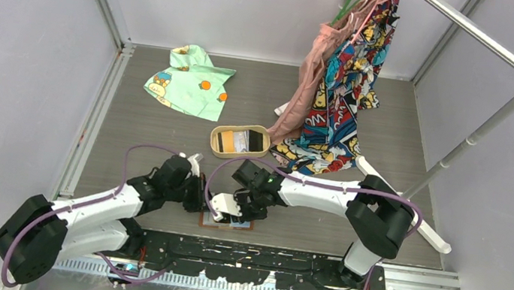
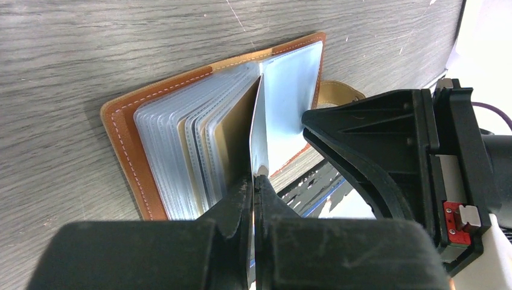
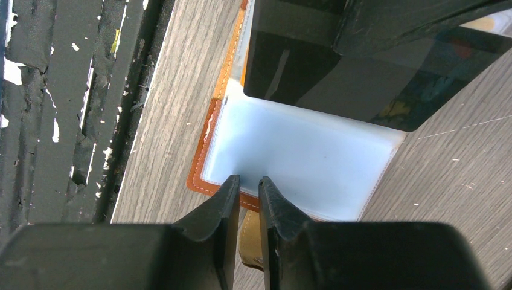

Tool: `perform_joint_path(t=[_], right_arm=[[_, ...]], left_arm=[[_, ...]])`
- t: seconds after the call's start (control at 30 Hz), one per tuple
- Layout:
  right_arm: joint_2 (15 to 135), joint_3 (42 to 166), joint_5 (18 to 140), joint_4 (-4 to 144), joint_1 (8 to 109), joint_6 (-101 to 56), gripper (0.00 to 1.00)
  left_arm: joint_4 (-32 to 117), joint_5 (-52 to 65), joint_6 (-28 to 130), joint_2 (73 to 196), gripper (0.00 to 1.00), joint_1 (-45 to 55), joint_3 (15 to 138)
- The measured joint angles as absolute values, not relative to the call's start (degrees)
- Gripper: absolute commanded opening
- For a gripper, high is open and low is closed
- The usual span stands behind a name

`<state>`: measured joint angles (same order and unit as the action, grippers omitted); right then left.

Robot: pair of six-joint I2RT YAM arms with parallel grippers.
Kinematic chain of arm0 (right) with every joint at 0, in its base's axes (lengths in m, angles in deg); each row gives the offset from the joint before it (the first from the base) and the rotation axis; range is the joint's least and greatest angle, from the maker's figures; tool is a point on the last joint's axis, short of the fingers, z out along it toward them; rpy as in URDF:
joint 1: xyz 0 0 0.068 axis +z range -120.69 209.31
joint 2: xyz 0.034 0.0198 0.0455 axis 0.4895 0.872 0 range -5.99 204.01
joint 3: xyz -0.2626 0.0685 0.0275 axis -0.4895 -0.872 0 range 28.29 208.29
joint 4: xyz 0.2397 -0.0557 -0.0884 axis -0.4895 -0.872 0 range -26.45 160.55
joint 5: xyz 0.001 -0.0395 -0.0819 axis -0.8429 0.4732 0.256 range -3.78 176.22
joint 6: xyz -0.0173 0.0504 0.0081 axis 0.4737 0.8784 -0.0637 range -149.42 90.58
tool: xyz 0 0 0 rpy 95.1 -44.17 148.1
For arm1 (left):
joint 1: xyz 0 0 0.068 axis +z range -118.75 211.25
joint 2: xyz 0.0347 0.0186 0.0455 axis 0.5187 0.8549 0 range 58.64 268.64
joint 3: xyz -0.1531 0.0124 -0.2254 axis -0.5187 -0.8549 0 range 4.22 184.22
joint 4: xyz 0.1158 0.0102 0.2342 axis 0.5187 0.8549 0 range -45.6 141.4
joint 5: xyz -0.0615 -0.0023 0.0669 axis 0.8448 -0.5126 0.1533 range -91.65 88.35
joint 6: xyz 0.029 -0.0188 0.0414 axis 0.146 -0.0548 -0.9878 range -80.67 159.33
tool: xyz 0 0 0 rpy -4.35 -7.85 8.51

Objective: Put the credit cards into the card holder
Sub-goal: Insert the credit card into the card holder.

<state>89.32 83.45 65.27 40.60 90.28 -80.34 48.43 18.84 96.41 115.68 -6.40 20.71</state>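
Note:
The brown leather card holder (image 2: 124, 139) lies open on the table near the front edge (image 1: 246, 226), its clear sleeves fanned out. My left gripper (image 2: 258, 178) is shut on one thin sleeve page (image 2: 259, 115) and holds it upright. In the right wrist view that page looks dark and glossy. My right gripper (image 3: 249, 179) hovers over the holder's near edge (image 3: 202, 181). Its jaws stand a little apart with nothing between them, and the tan snap tab (image 3: 249, 235) shows below. A light-blue sleeve (image 3: 302, 157) lies flat. The credit cards (image 1: 239, 141) sit in the tan oval tray (image 1: 214, 141).
A green child's shirt (image 1: 191, 79) lies at the back left. Colourful clothes (image 1: 341, 89) hang from a white rack (image 1: 466, 144) at the back right. A black slotted rail (image 1: 261, 256) runs along the front edge, close to the holder.

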Motion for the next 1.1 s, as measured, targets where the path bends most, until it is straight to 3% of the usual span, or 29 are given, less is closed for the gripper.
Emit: perform_joint_path(t=[1.1], right_arm=[[89.4, 83.7, 65.4, 40.3, 90.3, -80.3, 0.24]], left_arm=[[48.7, 13.9, 98.2, 120.0, 0.00, -11.6, 23.5]])
